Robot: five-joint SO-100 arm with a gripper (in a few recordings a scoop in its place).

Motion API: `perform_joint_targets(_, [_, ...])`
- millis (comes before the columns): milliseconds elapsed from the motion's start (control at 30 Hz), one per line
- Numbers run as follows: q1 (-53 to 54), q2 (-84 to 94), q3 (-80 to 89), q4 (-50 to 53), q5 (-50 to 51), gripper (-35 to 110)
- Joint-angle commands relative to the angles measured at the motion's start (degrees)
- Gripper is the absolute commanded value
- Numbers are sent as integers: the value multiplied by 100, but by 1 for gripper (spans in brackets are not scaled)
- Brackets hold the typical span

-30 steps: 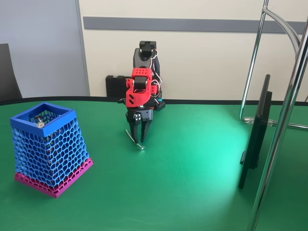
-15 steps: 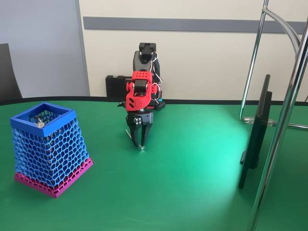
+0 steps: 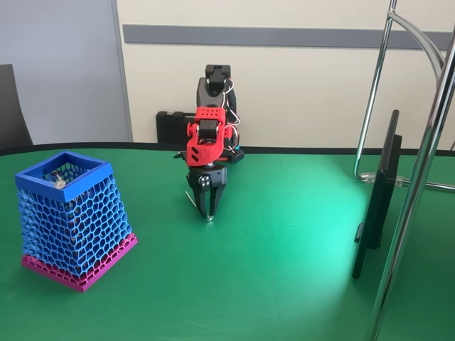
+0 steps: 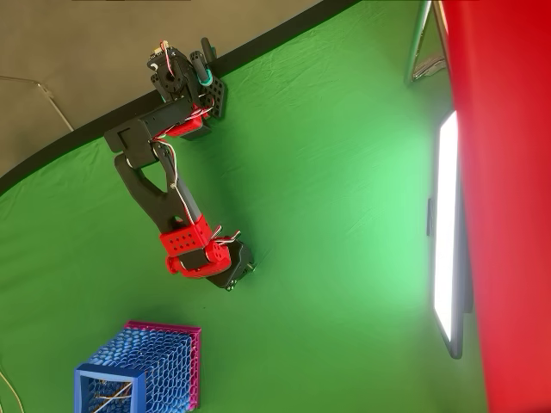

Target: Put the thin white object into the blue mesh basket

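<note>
Green table [image 3: 284,270]; arm bent forward, fingers [image 3: 208,210] pointing down, slightly open at thin white object [image 3: 193,202].

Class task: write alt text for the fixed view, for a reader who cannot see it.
A red-and-black robot gripper points down at a green table, fingers slightly open at a thin white object. A blue mesh basket stands apart at the left.

arm [image 4: 172,202] over green table [image 4: 344,215] (basket [image 4: 142,370] apart)
</note>
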Motion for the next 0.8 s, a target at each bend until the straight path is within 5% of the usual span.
perform_joint_targets(0, [-53,26,-211,53,18,11])
perform_joint_targets(767, [-26,9,-229,88,35,10])
